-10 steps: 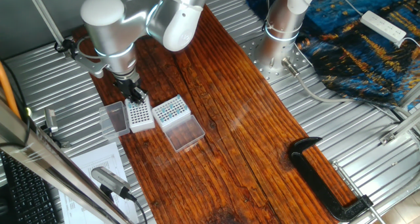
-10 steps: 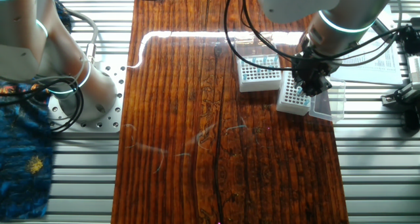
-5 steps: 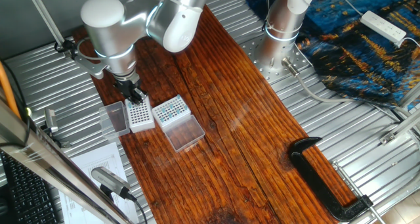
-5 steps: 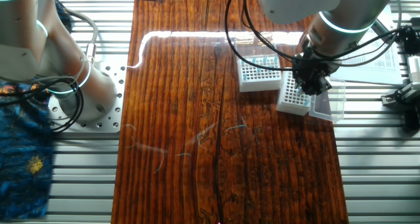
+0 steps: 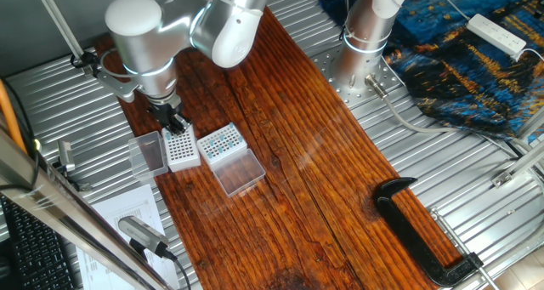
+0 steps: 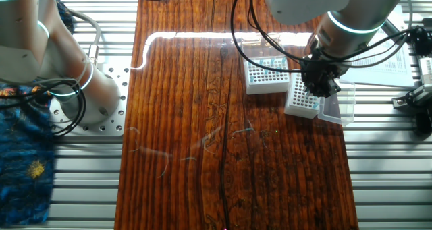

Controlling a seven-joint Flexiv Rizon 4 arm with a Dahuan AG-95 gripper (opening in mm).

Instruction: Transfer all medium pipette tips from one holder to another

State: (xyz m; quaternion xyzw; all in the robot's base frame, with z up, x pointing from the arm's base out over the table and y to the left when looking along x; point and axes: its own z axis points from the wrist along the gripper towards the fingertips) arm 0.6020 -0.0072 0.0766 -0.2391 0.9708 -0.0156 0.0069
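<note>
Claw [image 5: 172,120], grip state indeterminate, sits over the white rack [image 5: 181,150]; teal tips [image 5: 220,140] populate the other white rack [image 5: 223,145] at 3 o'clock; remaining count unreadable.

The two racks [image 5: 183,150] [image 5: 221,142] sit close together at the desk [image 5: 289,162] edge; a black clamp [image 5: 421,230] blocks the far corner.

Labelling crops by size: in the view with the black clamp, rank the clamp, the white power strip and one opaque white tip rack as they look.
1. Black clamp
2. Power strip, though it lies farther off
3. Opaque white rack
</note>
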